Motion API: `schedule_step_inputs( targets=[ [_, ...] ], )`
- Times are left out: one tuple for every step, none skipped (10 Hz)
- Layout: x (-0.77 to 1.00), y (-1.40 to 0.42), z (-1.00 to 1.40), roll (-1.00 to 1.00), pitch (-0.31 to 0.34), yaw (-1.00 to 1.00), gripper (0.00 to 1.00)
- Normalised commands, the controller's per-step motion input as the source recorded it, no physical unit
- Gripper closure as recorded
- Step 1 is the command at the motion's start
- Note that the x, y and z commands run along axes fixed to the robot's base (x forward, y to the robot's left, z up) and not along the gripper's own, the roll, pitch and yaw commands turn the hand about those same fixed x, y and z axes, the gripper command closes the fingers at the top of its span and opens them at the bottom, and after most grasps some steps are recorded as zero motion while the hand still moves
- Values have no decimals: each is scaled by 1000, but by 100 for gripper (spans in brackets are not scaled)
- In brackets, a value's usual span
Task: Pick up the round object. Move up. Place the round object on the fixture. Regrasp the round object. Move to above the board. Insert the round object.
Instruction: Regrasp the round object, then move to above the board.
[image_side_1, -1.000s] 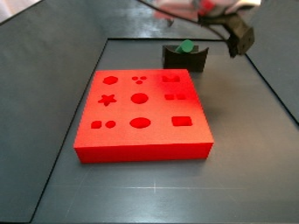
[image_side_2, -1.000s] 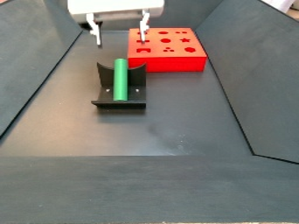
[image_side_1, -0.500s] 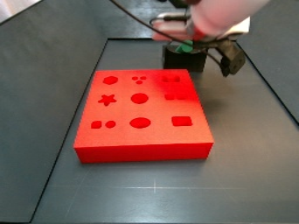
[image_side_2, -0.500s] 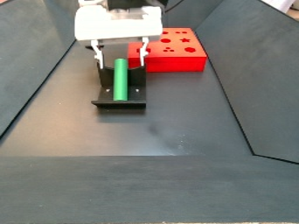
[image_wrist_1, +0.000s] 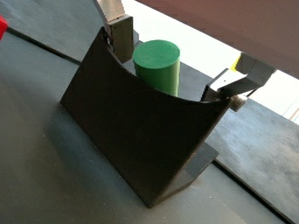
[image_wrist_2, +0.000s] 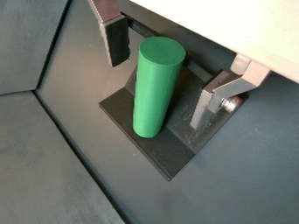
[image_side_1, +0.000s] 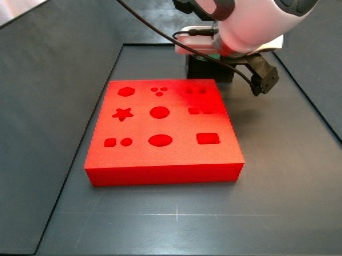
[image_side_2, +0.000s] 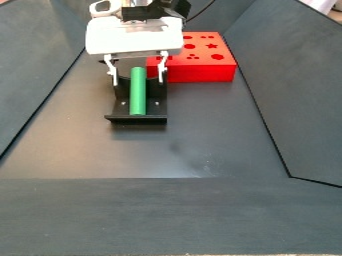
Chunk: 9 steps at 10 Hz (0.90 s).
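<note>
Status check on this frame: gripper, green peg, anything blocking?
Gripper open, fingers straddling the green peg, not touching. Peg lying in the fixture notch. Red board beyond, nothing in the way.

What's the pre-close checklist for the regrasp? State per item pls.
1. Round object lies in the fixture notch: ok.
2. Gripper straddles the peg, one finger on each side: ok, in both wrist views.
3. Jaws open, with gaps between pads and peg: ok.
4. Peg centred between the fingers: cannot tell exactly; looks roughly centred in a wrist view.
5. Fingers low enough to grip mid-peg: cannot tell.
6. Board apart from fixture, recesses unobstructed in a side view: ok.
</note>
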Motion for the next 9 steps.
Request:
schedule_step_inputs(
  targets=[
    [10,-4,-169,47,28,22,0],
    [10,-4,-168,47,28,24,0],
    [0,0,0,0,0,0,100],
    [-141,137,1000,-16,75,254,100],
    [-141,135,1000,-33,65,248,100],
    [-139,128,1000,-64,-6,198,100],
    [-136,124,1000,-63,-52,164,100],
    [-135,122,1000,-58,-75,137,100],
    [-132,117,1000,-42,-99,81,100]
  ],
)
